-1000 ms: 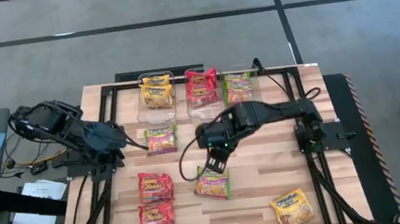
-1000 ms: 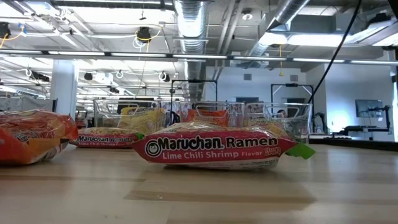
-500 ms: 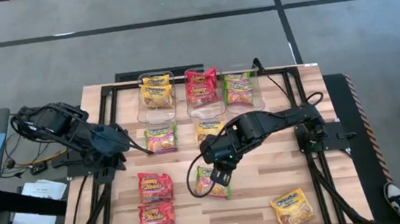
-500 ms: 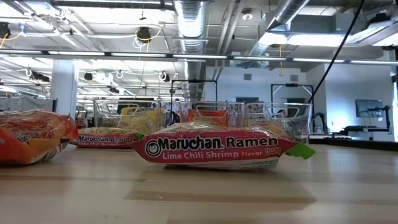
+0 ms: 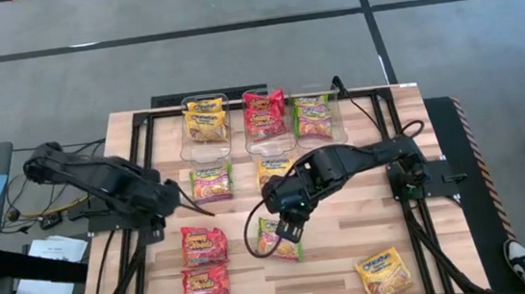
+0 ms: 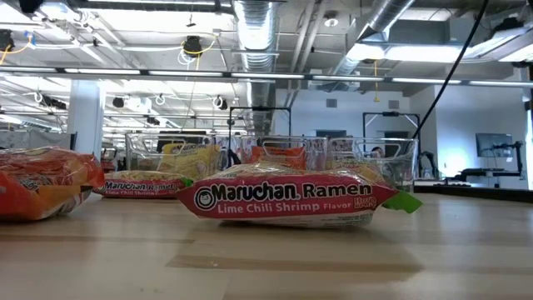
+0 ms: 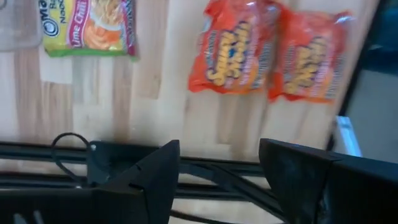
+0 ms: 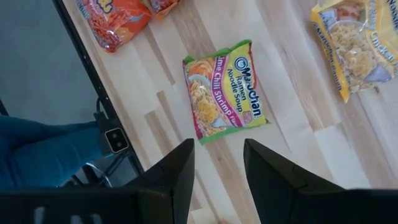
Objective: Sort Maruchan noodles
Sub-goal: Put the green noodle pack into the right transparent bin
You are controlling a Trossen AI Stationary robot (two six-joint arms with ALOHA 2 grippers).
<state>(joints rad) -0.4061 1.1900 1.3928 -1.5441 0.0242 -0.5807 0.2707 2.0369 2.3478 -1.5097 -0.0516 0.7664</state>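
Reaching over the table middle, the right tool hovers open above a green packet, while the left tool, open, angles inward from the left edge.

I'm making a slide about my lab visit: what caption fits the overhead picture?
Two robot arms sort ramen packets on a wooden table; the right gripper hovers over a green packet.

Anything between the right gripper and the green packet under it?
Nothing visible. In the high view the right gripper sits directly over the green packet near the table's middle, with no other packet in between. Its fingers are open and empty; the wrist view shows the green packet past them.
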